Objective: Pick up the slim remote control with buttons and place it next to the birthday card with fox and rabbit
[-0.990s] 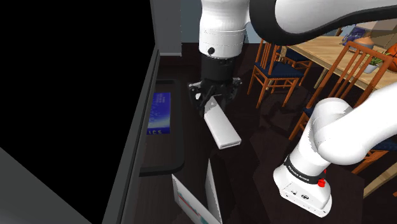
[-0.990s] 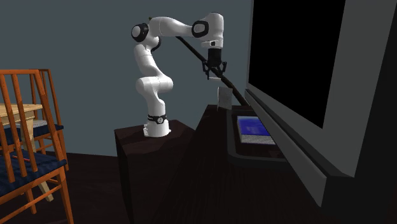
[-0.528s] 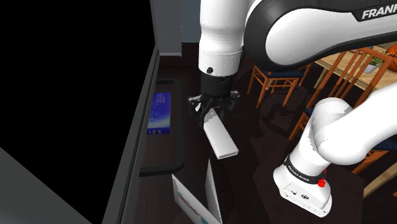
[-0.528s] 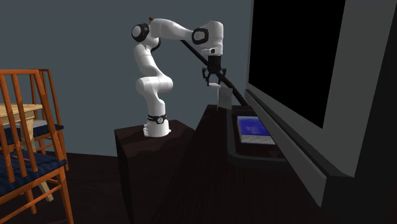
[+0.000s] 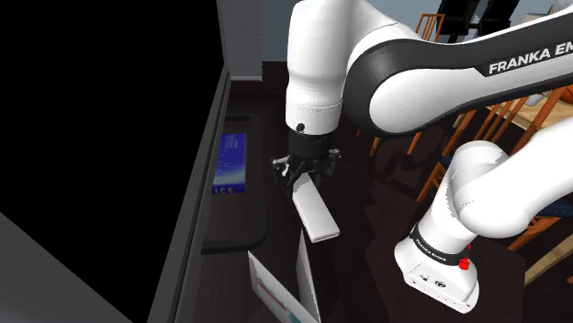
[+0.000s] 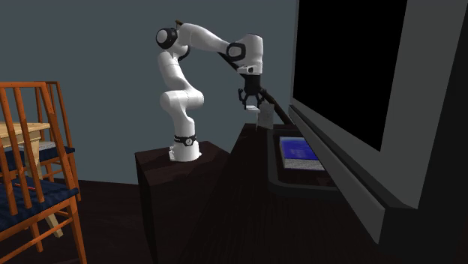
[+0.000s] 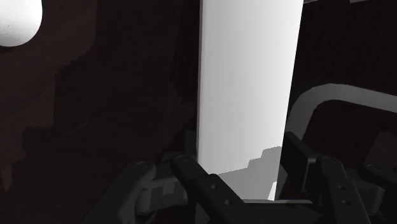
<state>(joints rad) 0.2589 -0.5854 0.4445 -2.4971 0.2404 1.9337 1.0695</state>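
Lowered and brought nearer the standing birthday card [image 5: 308,273] since a second ago, the plain white remote [image 5: 313,211] is held aloft, clamped by one end in the gripper [image 5: 304,175], and the card could be toppled if the dangling far end is swung into it.

We take this for a home's living room: wooden dining chairs [image 6: 37,172] with blue cushions, and a large television [image 6: 349,67].

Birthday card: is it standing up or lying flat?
Standing up: the card is half open, its two leaves upright on edge.
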